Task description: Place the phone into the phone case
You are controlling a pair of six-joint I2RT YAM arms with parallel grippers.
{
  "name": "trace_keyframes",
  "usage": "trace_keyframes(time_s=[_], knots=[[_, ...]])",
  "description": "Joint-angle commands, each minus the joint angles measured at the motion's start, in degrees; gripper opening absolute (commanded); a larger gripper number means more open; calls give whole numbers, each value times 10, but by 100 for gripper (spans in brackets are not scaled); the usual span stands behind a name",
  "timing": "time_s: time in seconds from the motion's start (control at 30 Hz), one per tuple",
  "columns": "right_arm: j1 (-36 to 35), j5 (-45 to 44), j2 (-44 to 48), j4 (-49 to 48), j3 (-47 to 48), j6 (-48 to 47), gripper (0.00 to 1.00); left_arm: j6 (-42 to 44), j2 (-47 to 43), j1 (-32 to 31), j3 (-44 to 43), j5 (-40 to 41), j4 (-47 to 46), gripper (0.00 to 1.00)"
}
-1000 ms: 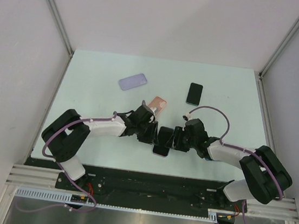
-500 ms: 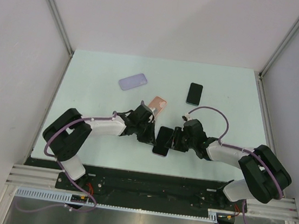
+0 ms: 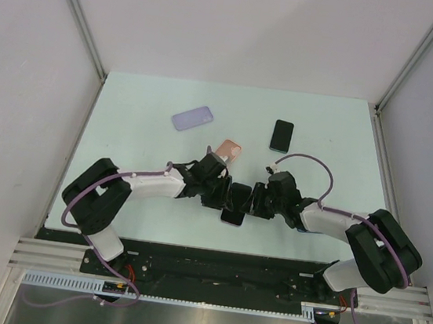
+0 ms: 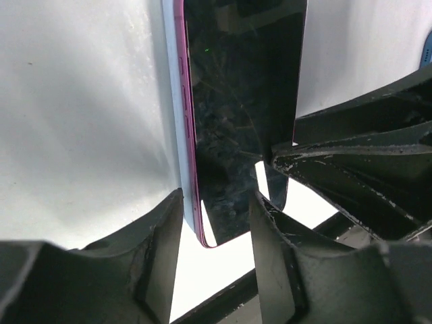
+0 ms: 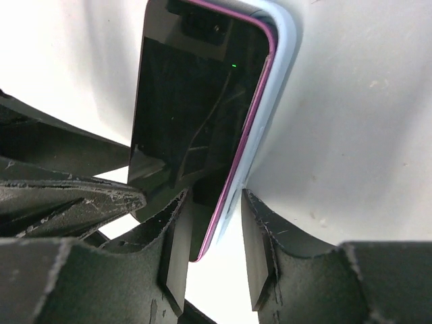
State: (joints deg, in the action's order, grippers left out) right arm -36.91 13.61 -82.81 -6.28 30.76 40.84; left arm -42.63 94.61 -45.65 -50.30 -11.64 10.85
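Observation:
A dark-screened phone (image 3: 236,201) with a magenta rim sits in a pale blue case near the table's front middle. In the left wrist view the phone (image 4: 243,101) shows with the case edge (image 4: 170,101) along its left side. My left gripper (image 4: 216,199) has one finger on the screen and one against the case side, open around that corner. In the right wrist view the phone (image 5: 196,101) and case (image 5: 277,81) run between the fingers of my right gripper (image 5: 214,196), which is still closing on screen and case. From above, my left gripper (image 3: 220,192) and right gripper (image 3: 253,202) meet at the phone.
A lavender case (image 3: 193,117) lies at the back left. A black phone (image 3: 281,135) lies at the back right. A rose-coloured phone or case (image 3: 229,148) lies just behind my left gripper. The table's front edge (image 3: 229,249) is close in front of the held phone.
My left gripper has shifted slightly right and now covers more of the phone's left edge. The right gripper and phone have barely moved.

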Motion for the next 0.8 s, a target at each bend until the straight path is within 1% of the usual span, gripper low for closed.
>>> trace_keyframes(time_s=[0.0, 0.07, 0.1, 0.17, 0.27, 0.3, 0.4, 0.47, 0.57, 0.6, 0.67, 0.7, 0.77], knots=[[13, 2, 3, -7, -3, -13, 38, 4, -12, 1, -45, 50, 45, 50], [17, 1, -13, -15, -3, -18, 35, 3, -1, 6, -62, 84, 73, 52], [17, -2, -19, -21, -4, -19, 31, 4, 9, 6, -79, 94, 94, 52], [17, -7, -33, -22, -3, -21, 29, 12, 19, 8, -92, 102, 107, 53], [17, -8, -56, -29, -10, -15, 26, 18, 32, 14, -101, 97, 103, 52], [17, -9, -59, -33, -15, -12, 24, 23, 38, 20, -99, 82, 89, 52], [18, -11, -56, -34, -18, -10, 24, 32, 52, 24, -98, 63, 74, 52], [22, -3, -51, -36, -18, -10, 24, 37, 59, 26, -99, 56, 72, 49], [22, 2, -34, -36, -18, -12, 31, 40, 73, 27, -95, 43, 59, 44], [22, 2, -30, -35, -18, -11, 37, 40, 75, 27, -86, 37, 46, 41], [23, 3, -18, -32, -18, -9, 44, 34, 76, 26, -76, 20, 32, 38], [24, 3, -16, -29, -18, -8, 46, 32, 76, 26, -67, 15, 23, 35], [24, 2, -5, -26, -18, -2, 51, 24, 77, 26, -59, 14, 19, 31]])
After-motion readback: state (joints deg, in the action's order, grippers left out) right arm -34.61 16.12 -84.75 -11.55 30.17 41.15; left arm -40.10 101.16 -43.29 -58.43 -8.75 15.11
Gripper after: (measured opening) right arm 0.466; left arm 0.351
